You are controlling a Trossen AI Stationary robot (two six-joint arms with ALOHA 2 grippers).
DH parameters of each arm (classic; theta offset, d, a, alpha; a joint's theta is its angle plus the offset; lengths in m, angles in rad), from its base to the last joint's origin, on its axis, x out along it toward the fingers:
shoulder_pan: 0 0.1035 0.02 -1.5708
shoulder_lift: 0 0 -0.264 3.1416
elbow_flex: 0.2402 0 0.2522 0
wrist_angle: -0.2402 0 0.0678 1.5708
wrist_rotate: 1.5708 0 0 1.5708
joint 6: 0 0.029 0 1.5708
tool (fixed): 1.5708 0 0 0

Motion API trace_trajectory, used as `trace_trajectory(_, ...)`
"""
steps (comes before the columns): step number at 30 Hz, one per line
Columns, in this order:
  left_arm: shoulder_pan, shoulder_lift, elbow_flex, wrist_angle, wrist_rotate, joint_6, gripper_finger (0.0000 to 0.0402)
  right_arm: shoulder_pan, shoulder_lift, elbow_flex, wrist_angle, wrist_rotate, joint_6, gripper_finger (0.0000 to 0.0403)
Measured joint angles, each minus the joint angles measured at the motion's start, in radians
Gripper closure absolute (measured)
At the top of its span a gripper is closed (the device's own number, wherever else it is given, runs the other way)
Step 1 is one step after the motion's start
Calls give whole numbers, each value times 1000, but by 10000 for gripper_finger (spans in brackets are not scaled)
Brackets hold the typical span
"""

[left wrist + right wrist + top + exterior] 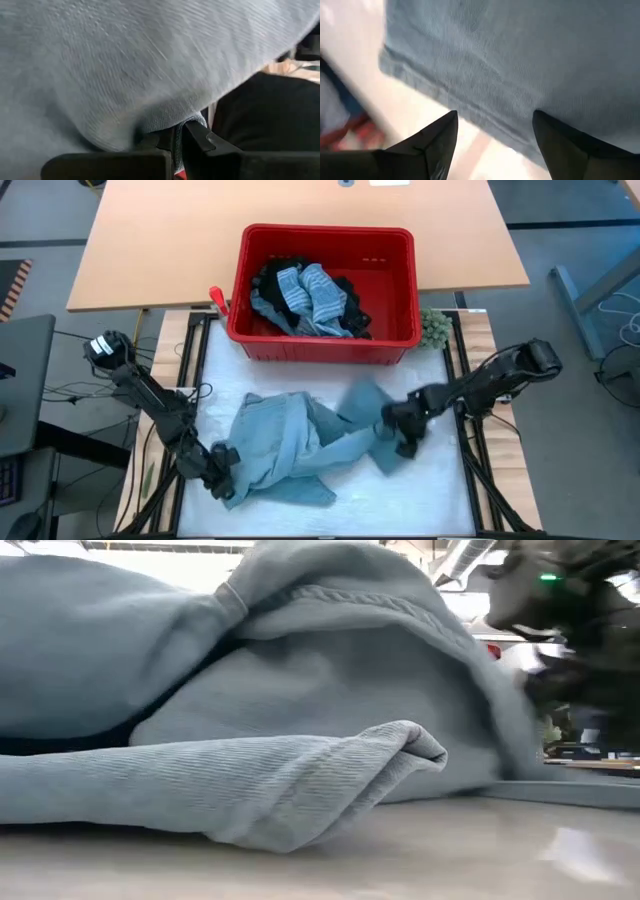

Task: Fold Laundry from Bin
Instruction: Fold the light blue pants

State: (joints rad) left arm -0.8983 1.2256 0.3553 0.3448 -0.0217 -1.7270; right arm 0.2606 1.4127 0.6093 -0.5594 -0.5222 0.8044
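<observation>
A light blue-grey garment (290, 445) lies crumpled on the white mat in front of the red bin (325, 230). It fills the low view (300, 740). The bin holds a blue-white striped garment and black ones (310, 300). My left gripper (222, 472) is shut on the garment's near left corner. My right gripper (400, 432) is open at the garment's right side, its fingers (440, 142) standing over a hemmed edge (470, 112); I cannot tell whether they touch it. My left gripper pinches a bunched bit of the garment's edge (192, 120) between its two fingers, at the garment's near left corner (235, 480). It comes in slanting from the table's left, low over the mat. The cloth rises slack over the fingers, and the rest lies on the mat.
A small green fuzzy lump (435, 328) sits by the bin's right near corner. A red-handled thing (216, 298) lies at the bin's left side. A brown table top (150, 240) stretches behind the bin. Bare white mat (420, 490) shows near the front right.
</observation>
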Motion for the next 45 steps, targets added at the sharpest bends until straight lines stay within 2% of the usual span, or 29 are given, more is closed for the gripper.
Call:
trace_trajectory(4,-28,47,0,54,33,-27,401,193,-54,83,-8,-210,204,117)
trace_trajectory(8,-31,58,0,71,3,-22,401,308,-137,203,-32,-212,333,117)
trace_trajectory(12,-30,58,0,145,-72,4,401,267,-218,318,-116,-170,366,117)
trace_trajectory(16,-29,34,0,253,-80,35,382,158,-287,426,-182,-118,246,117)
trace_trajectory(22,-20,-43,0,244,-98,18,307,-53,-326,467,-132,213,-195,117)
trace_trajectory(25,-7,-89,0,249,-61,-63,269,-150,-281,467,-111,299,-351,117)
trace_trajectory(28,8,-153,0,290,-32,-134,242,-211,-188,467,-102,324,-467,117)
trace_trajectory(32,16,-252,18,316,-14,-168,234,-244,-41,465,-80,325,-546,117)
trace_trajectory(34,18,-297,35,243,-21,-172,237,-247,29,465,-63,329,-578,117)
trace_trajectory(37,27,-348,76,49,-90,-95,244,-241,143,465,-33,341,-601,117)
trace_trajectory(41,33,-360,129,-167,-173,-10,252,-219,283,465,-16,341,-584,117)
trace_trajectory(43,25,-343,142,-205,-98,-46,252,-198,344,465,-56,341,-570,117)
trace_trajectory(45,18,-320,144,-223,39,-114,252,-170,385,471,-125,345,-571,117)
